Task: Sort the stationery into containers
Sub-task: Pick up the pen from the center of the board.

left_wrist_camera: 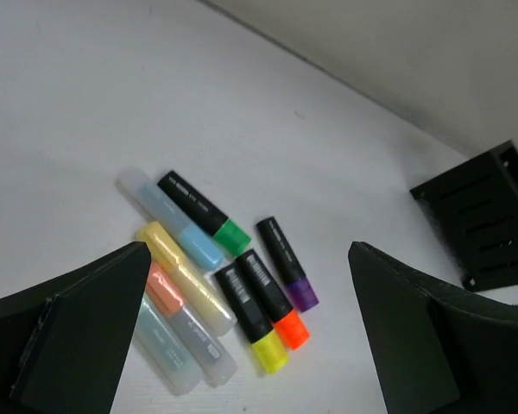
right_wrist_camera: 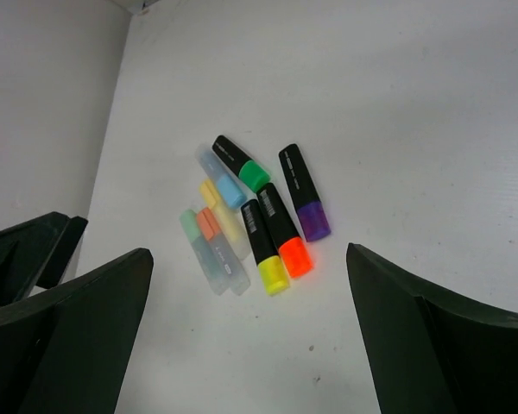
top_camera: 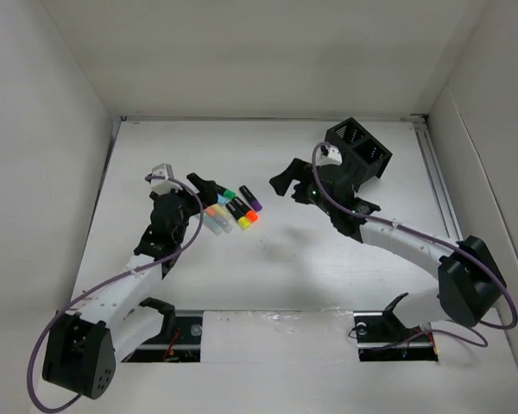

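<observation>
**Top view.** Eight markers lie flat in a loose bunch on the white worktop, left of centre. My left hand sits at the bunch's left edge with its fingers spread and holds nothing. My right hand is to the right of the bunch and apart from it, also spread wide and empty. The black mesh organizer stands at the far right of the worktop, just behind the right wrist and well apart from the markers. Two square compartments show from above, but I cannot tell what is inside them.

**Left wrist.** The fingers frame the view on either side, wide apart, with the bunch on the worktop between and beyond them.
- Four markers have black bodies: the green-tipped marker, purple-tipped marker, orange-tipped marker and yellow-tipped marker.
- The orange and yellow ones lie side by side, touching, and the purple one is just beside the orange.
- Four clear-bodied markers lie to their left: the pale blue marker against the green-tipped one, then the pale yellow marker, clear orange marker and pale green marker.
- All eight run roughly parallel.
- A corner of the organizer shows at the right edge.

**Right wrist.** This view shows the same bunch from the other side, lying beyond the spread fingers. The coloured tips of the black four point toward this camera. All eight markers are on the worktop.
</observation>
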Robot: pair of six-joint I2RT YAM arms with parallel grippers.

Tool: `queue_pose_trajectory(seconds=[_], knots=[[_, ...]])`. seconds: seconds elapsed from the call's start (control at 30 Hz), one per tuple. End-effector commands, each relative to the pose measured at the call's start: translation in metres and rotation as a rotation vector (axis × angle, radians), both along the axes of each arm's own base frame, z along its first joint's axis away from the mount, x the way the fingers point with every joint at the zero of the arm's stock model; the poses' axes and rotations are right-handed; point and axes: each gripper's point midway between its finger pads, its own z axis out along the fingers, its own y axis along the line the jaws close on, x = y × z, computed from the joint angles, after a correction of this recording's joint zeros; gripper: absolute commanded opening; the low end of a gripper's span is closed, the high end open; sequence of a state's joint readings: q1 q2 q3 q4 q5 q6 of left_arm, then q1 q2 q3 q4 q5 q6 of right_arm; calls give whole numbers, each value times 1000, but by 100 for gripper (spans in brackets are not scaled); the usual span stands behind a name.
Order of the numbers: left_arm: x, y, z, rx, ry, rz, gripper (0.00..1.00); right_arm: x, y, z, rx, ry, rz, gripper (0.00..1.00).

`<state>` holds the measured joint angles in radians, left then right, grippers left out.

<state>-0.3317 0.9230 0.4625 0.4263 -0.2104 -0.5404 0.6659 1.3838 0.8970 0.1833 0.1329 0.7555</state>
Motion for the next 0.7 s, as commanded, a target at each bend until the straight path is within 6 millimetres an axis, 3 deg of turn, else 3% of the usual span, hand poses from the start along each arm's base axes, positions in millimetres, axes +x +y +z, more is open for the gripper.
queue_pose_trajectory(seconds=[0.0, 0.1, 0.13, 0.2, 0.23, 0.3, 0.37, 0.4, 0.43, 0.47, 0.5, 0.57, 0.67], knots=[[4, -16, 18, -36, -69, -77, 100, 12, 11, 32, 33, -88, -21, 100], [-6, -29, 12, -86, -70, -153, 100, 12, 21, 32, 32, -89, -10, 100], [-11, -32, 31, -111, -159, -182, 100, 12, 23, 39, 43, -98, -1, 100], [-26, -45, 31, -127, -205, -269, 100, 11, 33, 44, 59, -98, 19, 100], [-28, -46, 35, -116, -223, -274, 100, 13, 38, 36, 50, -82, 34, 100], [-23, -34, 39, -67, -180, -174, 100, 7, 51, 34, 42, -75, 56, 100], [-22, -21, 21, -57, -63, -81, 100, 4, 65, 33, 45, -61, 78, 100], [-21, -11, 25, -62, -67, -23, 100, 2, 71, 32, 44, -59, 90, 99], [-21, -9, 28, -64, -76, -14, 100, -2, 80, 35, 43, -62, 100, 89], [-23, -8, 30, -74, -77, -13, 100, 1, 83, 29, 28, -46, 100, 68], [-27, -7, 35, -80, -93, -13, 100, -1, 88, 26, 18, -35, 111, 18], [-30, -8, 38, -77, -106, -29, 100, 3, 89, 25, -6, -27, 82, 3], [-31, -7, 39, -98, -105, -21, 100, 13, 86, 10, -64, -7, 34, 0]])
